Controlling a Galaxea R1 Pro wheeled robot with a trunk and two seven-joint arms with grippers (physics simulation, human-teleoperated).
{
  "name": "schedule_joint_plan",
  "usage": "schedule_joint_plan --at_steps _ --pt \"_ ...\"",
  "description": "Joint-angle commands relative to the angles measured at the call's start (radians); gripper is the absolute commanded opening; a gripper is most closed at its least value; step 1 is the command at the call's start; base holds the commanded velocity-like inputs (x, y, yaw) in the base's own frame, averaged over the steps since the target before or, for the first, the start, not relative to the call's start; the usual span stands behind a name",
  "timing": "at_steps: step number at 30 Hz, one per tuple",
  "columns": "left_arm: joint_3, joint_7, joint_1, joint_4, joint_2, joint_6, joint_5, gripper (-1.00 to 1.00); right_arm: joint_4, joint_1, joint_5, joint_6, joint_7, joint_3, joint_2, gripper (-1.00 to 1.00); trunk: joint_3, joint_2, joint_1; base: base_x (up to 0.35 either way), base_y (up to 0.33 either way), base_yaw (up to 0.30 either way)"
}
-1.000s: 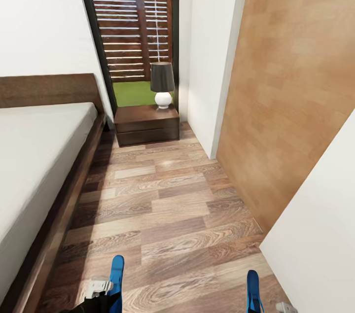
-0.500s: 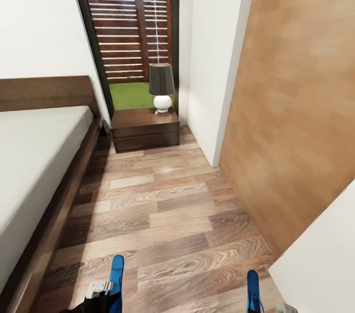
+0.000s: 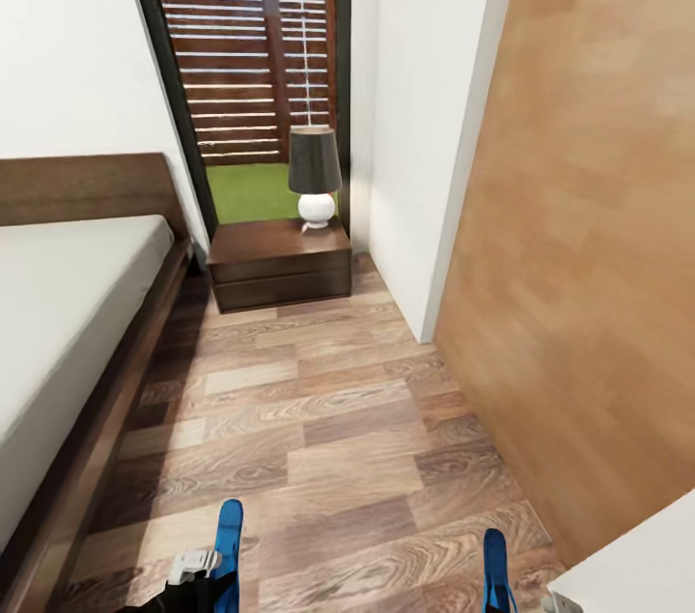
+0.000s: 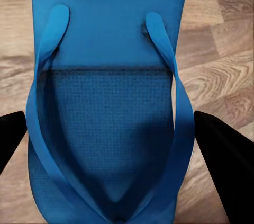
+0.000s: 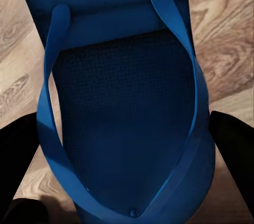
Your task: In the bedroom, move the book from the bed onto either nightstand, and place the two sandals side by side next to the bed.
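Moving forward over the last second, I've let the large low bed with its pale grey-white mattress and dark wooden frame (image 3: pixel 68 304) slide toward the left edge, while the small dark brown two-drawer nightstand (image 3: pixel 280 264), carrying a dark-shaded lamp on a white round base (image 3: pixel 316 174), has drifted left and down the frame. More of the tan wood-panelled wall (image 3: pixel 589 236) now shows to the right. That reads as the camera advancing, not the furniture moving.

My left gripper (image 4: pixel 119 181) has its dark fingers either side of a bright blue flip-flop sandal (image 3: pixel 229 550), seemingly clamped on it. My right gripper (image 5: pixel 124 179) likewise appears closed around the second blue sandal (image 3: pixel 494 565). Both hang above the grey-brown plank floor (image 3: pixel 328 420).

I judge both sandals still need setting down side by side along the bed frame.
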Motion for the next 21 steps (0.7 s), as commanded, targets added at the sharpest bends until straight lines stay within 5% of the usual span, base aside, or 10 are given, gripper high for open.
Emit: schedule_joint_plan --at_steps 1,21 --pt "0.008 -0.005 -0.001 0.0 0.0 -0.006 -0.01 -1.0 0.0 -0.001 -0.004 0.011 0.007 -0.008 0.0 -1.0 -0.001 0.0 0.0 0.326 0.0 0.0" --pt "0.008 -0.004 -0.001 0.001 0.0 -0.006 -0.01 -1.0 0.0 -0.001 -0.004 0.011 0.008 -0.009 0.0 -1.0 -0.001 0.0 0.0 0.326 0.0 0.0"
